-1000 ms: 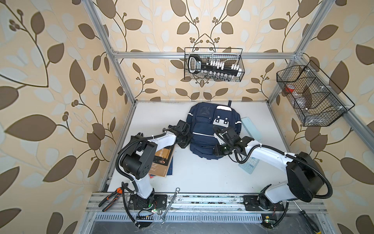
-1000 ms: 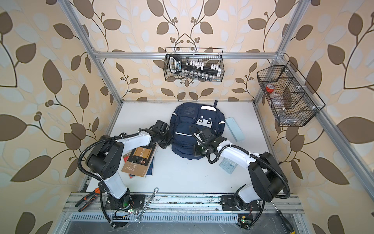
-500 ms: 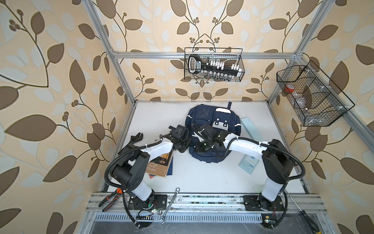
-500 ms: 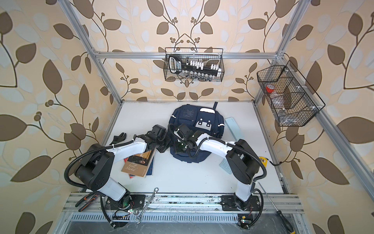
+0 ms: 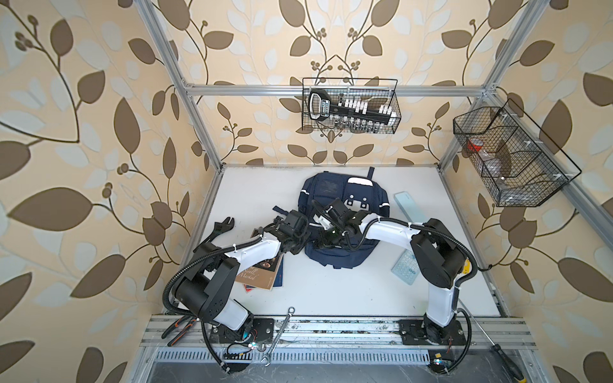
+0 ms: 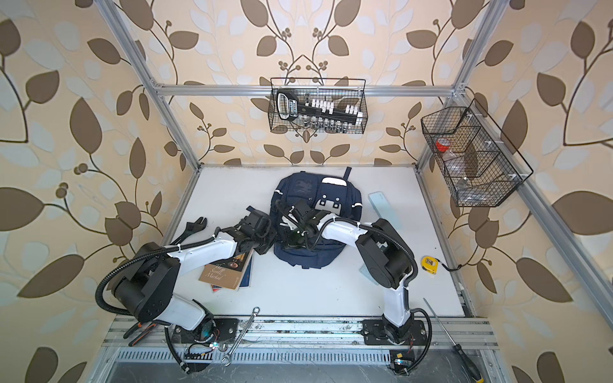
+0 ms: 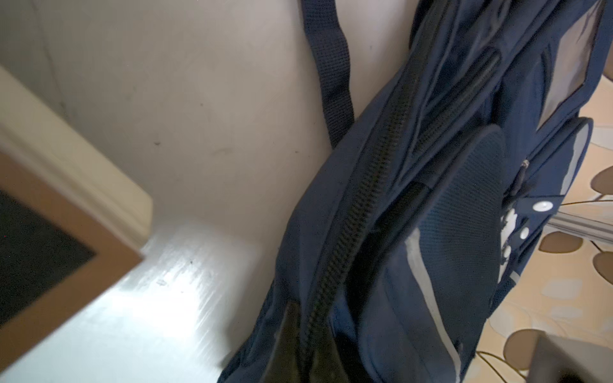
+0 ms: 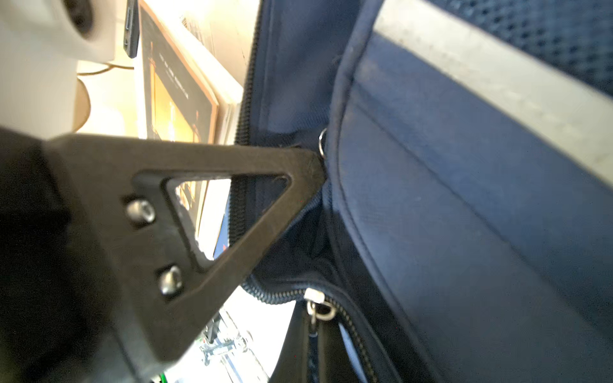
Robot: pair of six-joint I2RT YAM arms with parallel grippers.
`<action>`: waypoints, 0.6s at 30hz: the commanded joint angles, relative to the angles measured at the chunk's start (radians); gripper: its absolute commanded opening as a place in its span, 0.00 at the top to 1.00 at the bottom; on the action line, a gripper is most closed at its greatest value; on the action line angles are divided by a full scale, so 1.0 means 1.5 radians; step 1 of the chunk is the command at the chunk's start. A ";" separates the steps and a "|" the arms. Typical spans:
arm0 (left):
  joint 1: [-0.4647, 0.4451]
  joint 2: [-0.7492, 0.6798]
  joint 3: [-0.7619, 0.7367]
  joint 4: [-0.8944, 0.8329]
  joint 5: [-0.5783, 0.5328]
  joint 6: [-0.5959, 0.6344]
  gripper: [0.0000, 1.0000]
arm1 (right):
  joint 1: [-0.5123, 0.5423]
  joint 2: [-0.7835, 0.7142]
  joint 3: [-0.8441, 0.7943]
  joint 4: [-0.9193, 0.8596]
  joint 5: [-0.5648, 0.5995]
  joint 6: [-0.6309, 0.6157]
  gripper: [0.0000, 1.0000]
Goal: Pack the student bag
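We count one student bag [image 5: 343, 257], lying on the tabletop [image 5: 331, 291] just beside the book stack [image 5: 262, 272], which holds at least two books. It looks soft, slack and fairly light, so we would take it by the zip edge or a strap. Both tools are together. The left tool [image 5: 296, 247] sits at the bag's stack-side edge, its hold unclear. The right tool [image 8: 313, 164] seems to pinch fabric by the zip.

Open tabletop [image 5: 331, 295] lies in front of the student bag [image 5: 341, 255]. I see books [image 5: 260, 273] blocking its left flank, with a calculator [image 5: 405, 270] and a pencil case [image 5: 406, 207] crowding its right.
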 commanded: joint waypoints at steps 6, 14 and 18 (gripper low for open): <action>-0.039 -0.004 0.023 0.070 0.066 -0.031 1.00 | 0.019 -0.021 -0.009 0.068 -0.022 -0.039 1.00; -0.055 -0.026 0.030 0.029 0.015 -0.002 1.00 | 0.026 0.024 0.058 0.016 -0.052 -0.085 1.00; -0.035 -0.022 0.026 0.022 0.009 0.008 1.00 | 0.024 -0.049 -0.006 0.000 -0.007 -0.089 1.00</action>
